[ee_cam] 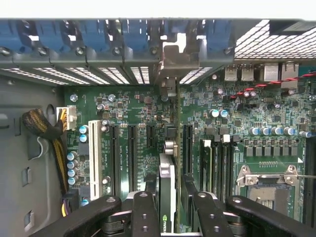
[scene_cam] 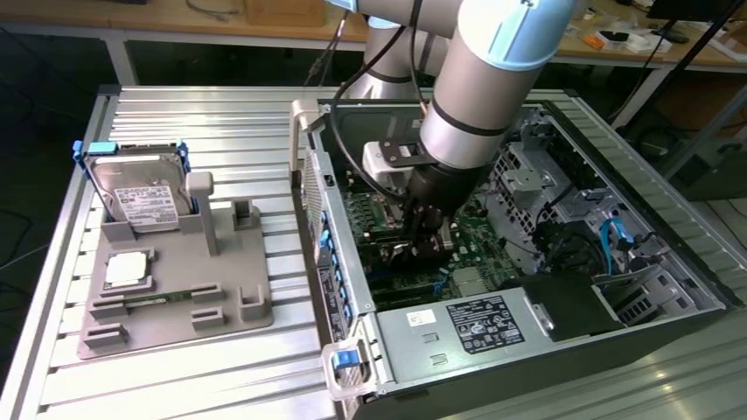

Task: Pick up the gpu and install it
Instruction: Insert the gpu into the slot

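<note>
My gripper (scene_cam: 422, 248) is down inside the open computer case (scene_cam: 653, 219), over the green motherboard (scene_cam: 473, 241). In the wrist view it (ee_cam: 169, 190) is part open around the gpu (ee_cam: 167, 173), a thin dark card seen edge-on between the two fingers (ee_cam: 144, 207). The card stands upright along an expansion slot, between the black slots (ee_cam: 132, 148). Its silvery end bracket (ee_cam: 170, 61) reaches the slotted rear wall of the case, under the blue latches. Whether the card's edge sits fully in the slot is hidden.
A silver hard drive (scene_cam: 138, 197) in a blue frame and a small square chip (scene_cam: 126, 269) sit on a grey fixture at the exterior view's left. Inside the case are the power supply (scene_cam: 467, 324), a CPU socket (ee_cam: 269, 180), memory slots and a yellow-black cable bundle (ee_cam: 47, 131).
</note>
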Controlling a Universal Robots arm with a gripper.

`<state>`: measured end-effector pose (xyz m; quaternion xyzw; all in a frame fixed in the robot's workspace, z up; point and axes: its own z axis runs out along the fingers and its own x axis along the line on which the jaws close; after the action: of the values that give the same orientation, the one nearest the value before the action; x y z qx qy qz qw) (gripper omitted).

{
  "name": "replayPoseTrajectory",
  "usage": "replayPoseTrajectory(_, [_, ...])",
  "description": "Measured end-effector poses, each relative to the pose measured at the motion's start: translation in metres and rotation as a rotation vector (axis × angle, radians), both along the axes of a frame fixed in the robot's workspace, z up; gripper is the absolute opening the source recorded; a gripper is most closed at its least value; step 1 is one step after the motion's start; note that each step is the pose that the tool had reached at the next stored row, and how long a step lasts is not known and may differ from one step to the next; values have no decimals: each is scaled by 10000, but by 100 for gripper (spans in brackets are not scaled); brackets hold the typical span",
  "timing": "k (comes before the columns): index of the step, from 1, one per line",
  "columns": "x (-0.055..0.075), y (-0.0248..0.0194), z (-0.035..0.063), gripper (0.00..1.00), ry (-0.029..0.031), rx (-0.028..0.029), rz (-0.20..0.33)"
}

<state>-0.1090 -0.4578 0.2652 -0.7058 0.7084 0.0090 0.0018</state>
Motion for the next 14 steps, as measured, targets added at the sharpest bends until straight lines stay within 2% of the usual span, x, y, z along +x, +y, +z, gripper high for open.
replayPoseTrajectory(9, [0, 2, 128, 34, 0, 0, 0])
replayPoseTrajectory(14, [0, 9, 139, 34, -8, 5, 0])
